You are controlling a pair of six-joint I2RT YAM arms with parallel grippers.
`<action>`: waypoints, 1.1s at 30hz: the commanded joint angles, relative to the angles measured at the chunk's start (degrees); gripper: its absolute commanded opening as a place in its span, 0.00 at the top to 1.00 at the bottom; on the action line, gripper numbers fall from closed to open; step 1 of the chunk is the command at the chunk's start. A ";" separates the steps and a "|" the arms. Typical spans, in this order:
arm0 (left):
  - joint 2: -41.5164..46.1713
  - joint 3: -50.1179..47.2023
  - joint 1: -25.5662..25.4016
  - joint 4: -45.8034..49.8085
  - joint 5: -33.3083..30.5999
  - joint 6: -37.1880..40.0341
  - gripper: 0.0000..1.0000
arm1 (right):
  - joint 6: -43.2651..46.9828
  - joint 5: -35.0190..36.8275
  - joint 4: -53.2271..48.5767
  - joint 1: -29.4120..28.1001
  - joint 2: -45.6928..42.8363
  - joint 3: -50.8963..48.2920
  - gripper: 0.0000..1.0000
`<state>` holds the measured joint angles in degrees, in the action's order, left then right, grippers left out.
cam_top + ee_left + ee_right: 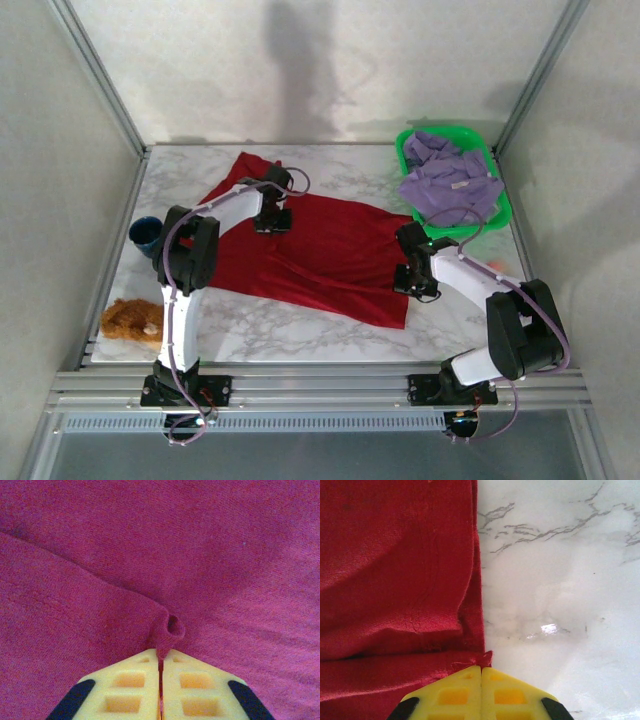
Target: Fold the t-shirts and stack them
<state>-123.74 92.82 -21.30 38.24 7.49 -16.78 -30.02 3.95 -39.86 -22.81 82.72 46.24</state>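
1. Between the left fingers (145,680), which are pressed together, a small pucker of the red t-shirt (165,555) is pinched; the cloth spreads ahead of them and out to both sides.
2. At the shirt's edge, the right fingers (470,682) are also closed, with a nub of the red hem caught at their tips. Red cloth lies ahead and to their left, bare marble desk (560,580) ahead and to their right.
3. Seen from above, the red t-shirt lies spread out between the two pairs of fingers, across the middle of the desk.
4. Beyond the right fingers, the lavender t-shirt (450,185) sits crumpled in a green basket (404,160).
5. Well off to the left of the left fingers stand a dark blue cup (145,235) and, nearer the arm bases, a fuzzy orange-brown lump (130,320).
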 commanded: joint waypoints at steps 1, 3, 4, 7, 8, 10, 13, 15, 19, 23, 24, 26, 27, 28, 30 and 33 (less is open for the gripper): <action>0.86 -0.50 -0.06 -0.49 -2.38 -0.43 0.97 | -0.75 -0.14 -1.14 -0.48 -0.43 1.29 1.00; 1.25 -0.26 0.03 -0.32 -2.80 -0.53 0.98 | -0.91 -0.04 -1.69 -0.66 -1.06 1.47 1.00; 1.45 -0.12 0.03 -0.15 -3.04 -0.54 0.98 | -1.00 -0.07 -1.95 -0.75 -1.48 1.43 1.00; 2.16 0.15 0.37 0.34 -4.03 -0.87 0.99 | -1.40 0.19 -3.06 -0.85 -2.55 1.66 1.00; 2.49 0.12 0.60 0.38 -4.12 -1.04 1.00 | -1.52 0.40 -3.49 -0.84 -2.81 1.69 1.00; 3.10 0.10 1.06 0.39 -4.48 -1.37 1.00 | -1.87 0.93 -4.37 -0.97 -3.32 1.93 1.00; 4.01 0.19 1.65 0.55 -4.83 -1.55 1.00 | -2.38 1.42 -5.39 -0.93 -3.79 2.52 1.00; 4.09 0.52 1.98 0.88 -4.97 -1.59 1.00 | -2.66 1.55 -5.53 -0.92 -4.20 2.84 1.00; 4.80 1.03 2.40 1.06 -5.20 -1.77 1.00 | -2.94 2.79 -6.17 -0.92 -4.43 3.77 1.00; 4.74 1.58 2.62 1.21 -4.98 -1.77 1.00 | -2.77 3.65 -5.85 -0.92 -3.76 4.12 1.00; 4.58 1.67 2.58 1.19 -4.86 -1.77 1.00 | -2.68 4.08 -5.92 -0.93 -3.56 4.36 1.00; 4.72 1.77 2.58 0.94 -4.93 -1.98 1.00 | -2.42 4.56 -5.75 -0.92 -3.39 4.71 1.00; 4.82 1.95 2.60 0.81 -5.02 -2.12 1.00 | -2.37 4.90 -5.76 -0.92 -3.24 4.93 1.00; 4.83 2.08 2.58 0.77 -5.18 -2.20 1.00 | -2.33 5.13 -5.68 -0.93 -3.14 5.08 1.00; 4.61 2.41 2.67 0.78 -5.05 -2.30 1.00 | -2.07 5.61 -4.92 -0.92 -2.72 5.23 1.00; 4.05 2.67 2.67 0.70 -4.55 -2.36 1.00 | -1.15 6.72 -4.05 -0.75 -0.97 6.08 1.00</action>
<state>-120.92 93.62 -19.03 38.35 3.99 -18.26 -32.10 7.94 -44.14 -23.51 79.94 50.35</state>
